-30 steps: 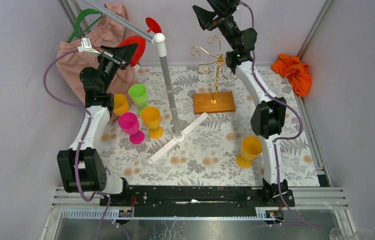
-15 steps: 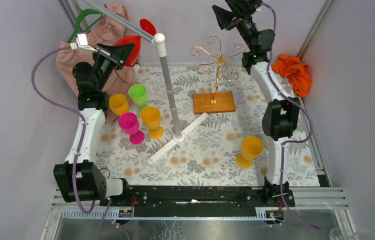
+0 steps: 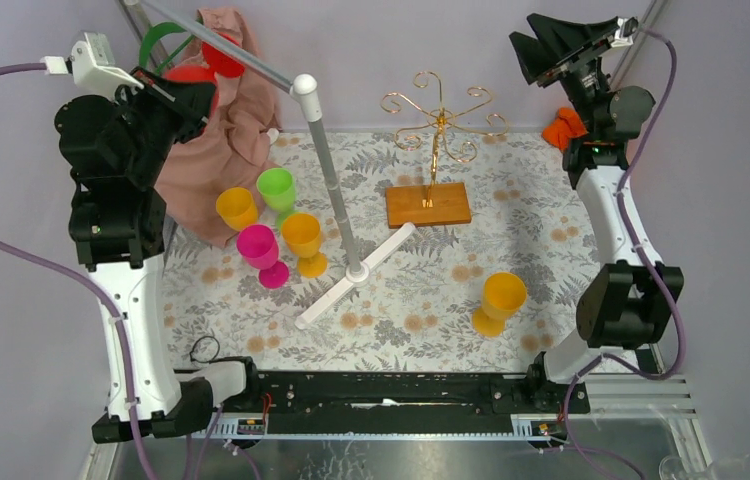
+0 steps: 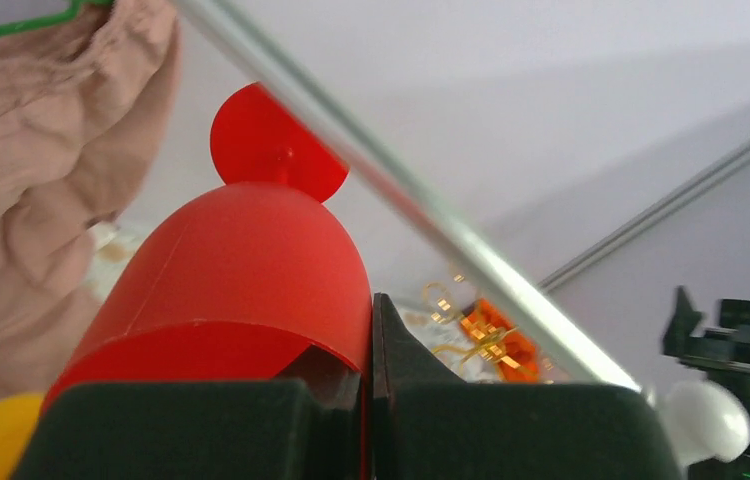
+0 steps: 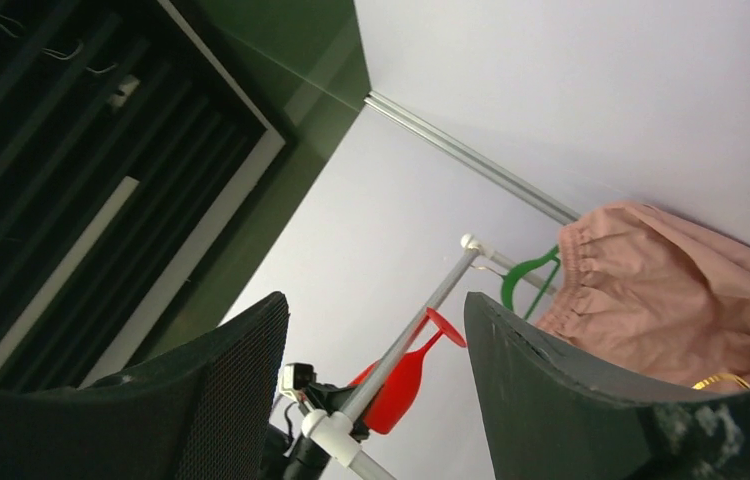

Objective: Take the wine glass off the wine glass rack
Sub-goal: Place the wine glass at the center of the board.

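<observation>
Top external, change: both arms have swung outward, the left one also up. The left gripper (image 3: 196,97) has carried the glass (image 3: 191,74) higher, farther from the rack (image 3: 438,125), which stands bare (task not done yet).
Top external, room: floral cloth (image 3: 421,290), lilac walls; right gripper (image 3: 531,55) well apart from the rack.
Left wrist: fingers (image 4: 511,430) pinch the glass rim.
Right wrist: fingers (image 5: 216,400) spread, nothing between.

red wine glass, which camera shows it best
Left wrist: the red wine glass fills the frame, its bowl pinched in the left claw. Top external shows only its foot and some bowl behind the left arm. Right wrist shows it small and far off.
</observation>
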{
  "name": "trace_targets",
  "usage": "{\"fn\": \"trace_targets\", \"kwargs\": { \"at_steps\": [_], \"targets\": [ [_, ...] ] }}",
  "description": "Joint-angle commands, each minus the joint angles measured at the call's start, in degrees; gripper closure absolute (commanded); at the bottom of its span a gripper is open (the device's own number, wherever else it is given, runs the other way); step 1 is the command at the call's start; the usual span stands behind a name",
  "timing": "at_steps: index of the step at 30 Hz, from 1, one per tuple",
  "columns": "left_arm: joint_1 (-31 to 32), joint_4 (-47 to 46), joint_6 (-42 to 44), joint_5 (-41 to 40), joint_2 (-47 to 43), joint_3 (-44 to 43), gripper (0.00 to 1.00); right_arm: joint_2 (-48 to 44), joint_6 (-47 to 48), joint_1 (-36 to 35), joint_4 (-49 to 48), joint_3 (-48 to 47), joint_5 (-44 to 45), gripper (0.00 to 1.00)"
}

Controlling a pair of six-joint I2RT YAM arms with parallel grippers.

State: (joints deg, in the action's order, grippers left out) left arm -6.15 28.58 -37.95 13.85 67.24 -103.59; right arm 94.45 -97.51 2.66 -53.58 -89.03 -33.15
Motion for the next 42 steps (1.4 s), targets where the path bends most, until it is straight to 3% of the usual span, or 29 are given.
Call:
{"fn": "trace_targets", "kwargs": {
  "at_steps": [1,5,12,17,23,30,35,42],
  "targets": [
    [-0.48,21.93,8.07,-5.25,1.03,-4.99,1.0,-6.52,6.4,1.3,4.49,4.83,-4.07,0.28],
    [-0.44,31.54,11.37,-11.5,0.65,-8.73,1.0,-10.91,11.49,2.44,10.3,8.02,-5.3,0.27],
    [-0.35,43.56,12.9,-16.29,-1.84,-10.01,1.0,-12.83,10.2,3.23,7.68,13.52,-8.11,0.27],
    [-0.04,47.34,9.72,-21.9,-5.85,-0.56,1.0,-13.51,12.61,3.54,9.67,15.76,-10.38,0.27],
    [-0.05,48.01,7.58,-20.42,-7.83,14.66,1.0,-15.56,30.1,3.76,31.18,10.99,-11.7,0.25],
    [-0.16,46.72,7.04,-17.33,-5.56,23.27,1.0,-18.93,50.33,4.02,53.9,6.27,-5.63,0.21],
    [-0.11,42.95,6.97,-16.7,-1.72,28.0,1.0,-21.73,57.07,4.37,59.08,7.92,-1.1,0.18],
    [-0.3,39.19,8.23,-18.87,6.07,30.73,1.0,-21.81,58.47,4.88,59.38,10.43,-0.53,0.18]
  ]
}}
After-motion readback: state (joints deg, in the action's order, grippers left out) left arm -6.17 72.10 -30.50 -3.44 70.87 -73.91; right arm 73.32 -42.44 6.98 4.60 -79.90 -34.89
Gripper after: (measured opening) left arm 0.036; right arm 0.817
